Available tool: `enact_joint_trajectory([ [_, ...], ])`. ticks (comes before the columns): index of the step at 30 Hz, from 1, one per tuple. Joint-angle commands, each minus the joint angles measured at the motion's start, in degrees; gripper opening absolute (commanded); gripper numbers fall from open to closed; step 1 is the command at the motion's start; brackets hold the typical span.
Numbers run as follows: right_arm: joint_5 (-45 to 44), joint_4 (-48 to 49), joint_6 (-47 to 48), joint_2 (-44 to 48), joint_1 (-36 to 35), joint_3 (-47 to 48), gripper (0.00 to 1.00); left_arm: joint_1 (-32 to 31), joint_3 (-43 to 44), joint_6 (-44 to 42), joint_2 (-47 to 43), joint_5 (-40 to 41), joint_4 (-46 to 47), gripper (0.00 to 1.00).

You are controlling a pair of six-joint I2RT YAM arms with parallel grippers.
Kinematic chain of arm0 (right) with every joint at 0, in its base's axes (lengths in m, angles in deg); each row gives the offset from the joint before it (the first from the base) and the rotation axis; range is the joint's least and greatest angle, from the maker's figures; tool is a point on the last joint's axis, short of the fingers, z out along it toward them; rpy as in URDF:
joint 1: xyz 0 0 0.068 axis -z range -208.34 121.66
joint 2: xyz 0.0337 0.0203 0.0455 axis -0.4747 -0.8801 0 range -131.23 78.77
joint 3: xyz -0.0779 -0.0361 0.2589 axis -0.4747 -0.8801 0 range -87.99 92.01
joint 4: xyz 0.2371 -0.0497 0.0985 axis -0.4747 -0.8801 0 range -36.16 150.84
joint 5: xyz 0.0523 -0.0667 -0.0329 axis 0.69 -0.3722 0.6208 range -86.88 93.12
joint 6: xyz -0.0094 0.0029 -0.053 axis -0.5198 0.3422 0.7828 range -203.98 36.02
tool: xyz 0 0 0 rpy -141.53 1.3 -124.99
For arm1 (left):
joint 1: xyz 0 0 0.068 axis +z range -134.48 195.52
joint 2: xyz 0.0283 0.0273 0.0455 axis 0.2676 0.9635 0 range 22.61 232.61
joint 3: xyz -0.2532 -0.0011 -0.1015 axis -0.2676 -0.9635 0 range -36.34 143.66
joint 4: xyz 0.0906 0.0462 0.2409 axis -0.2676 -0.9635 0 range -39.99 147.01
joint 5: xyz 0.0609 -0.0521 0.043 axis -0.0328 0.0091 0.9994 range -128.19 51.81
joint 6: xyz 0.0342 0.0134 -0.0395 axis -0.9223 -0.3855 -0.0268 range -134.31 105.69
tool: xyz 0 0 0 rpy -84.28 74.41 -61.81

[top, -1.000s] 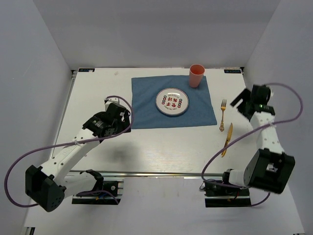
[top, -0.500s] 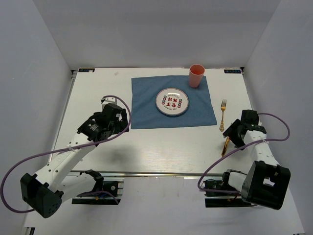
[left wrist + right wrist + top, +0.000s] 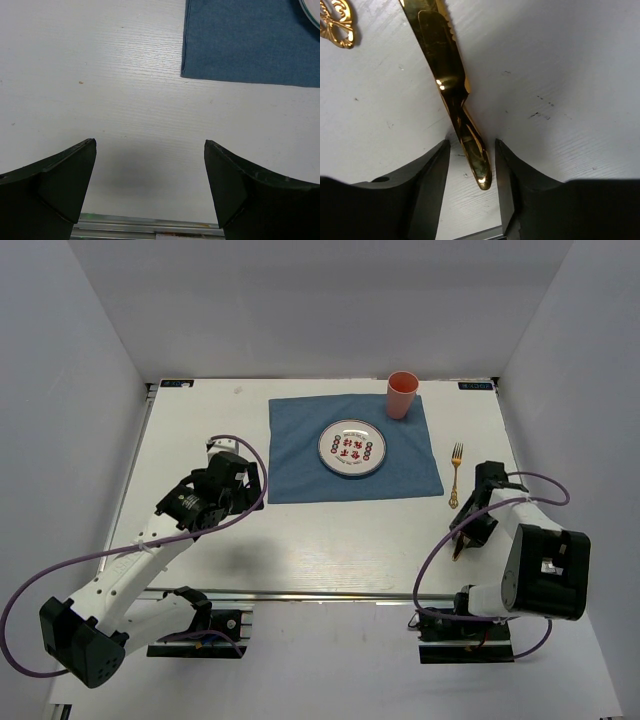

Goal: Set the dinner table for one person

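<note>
The white dinner table [image 3: 330, 540] carries a blue placemat [image 3: 300, 455] with a patterned plate [image 3: 352, 447] and a pink cup [image 3: 402, 394] at its far right corner. A gold fork [image 3: 455, 475] and gold knife [image 3: 458, 550] lie right of the mat. My right gripper [image 3: 468, 525] is down on the table, open, its jaws straddling the knife's handle end [image 3: 475, 160] with a small gap on each side. The knife blade [image 3: 440, 50] lies flat on the table. My left gripper [image 3: 228, 485] is open and empty above bare table left of the mat's near corner [image 3: 210, 50].
The metal rail [image 3: 150, 231] at the table's front edge lies well to the near side of my left gripper [image 3: 150, 145]. The fork's ornate handle end [image 3: 337, 22] lies close to the left of the knife. Grey walls stand on three sides.
My right arm swung down from near the right wall and lowered its gripper over the knife's handle. My left gripper shifted only slightly.
</note>
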Motion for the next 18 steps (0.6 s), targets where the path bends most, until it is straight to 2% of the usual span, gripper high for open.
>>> enact_joint_trajectory([
  [1, 0.1, -0.8, -0.8, -3.9, -1.8, -0.5, 0.46, 0.2, 0.1, -0.5, -1.2, 0.4, 0.8, 0.98],
  [4, -0.1, -0.5, -1.2, -4.3, -2.4, -0.7, 0.39, 0.2, 0.1, -0.4, -1.5, 0.8, 0.7, 0.98],
  [7, 0.4, -0.3, -1.0, -5.3, -2.6, -0.7, 0.25, 0.2, 0.1, -0.4, -1.9, 0.7, 0.8, 0.98],
  [9, 0.6, -0.4, -0.8, -5.4, -2.6, -0.6, 0.05, 0.2, 0.0, -0.4, -2.1, 0.9, 0.7, 0.98],
  [10, 0.4, -0.4, -0.9, -5.2, -2.7, -0.7, 0.00, 0.2, 0.0, -0.2, -2.1, 0.9, 0.7, 0.98],
  [14, -0.7, -0.7, -1.9, -1.8, -2.7, -0.7, 0.00, 0.2, 0.0, -0.3, -2.2, 0.9, 0.7, 0.98],
  [18, -2.8, -1.0, -2.6, 5.7, -2.9, -0.1, 0.00, 0.2, 0.0, -0.4, -2.1, 0.8, 0.8, 0.98],
])
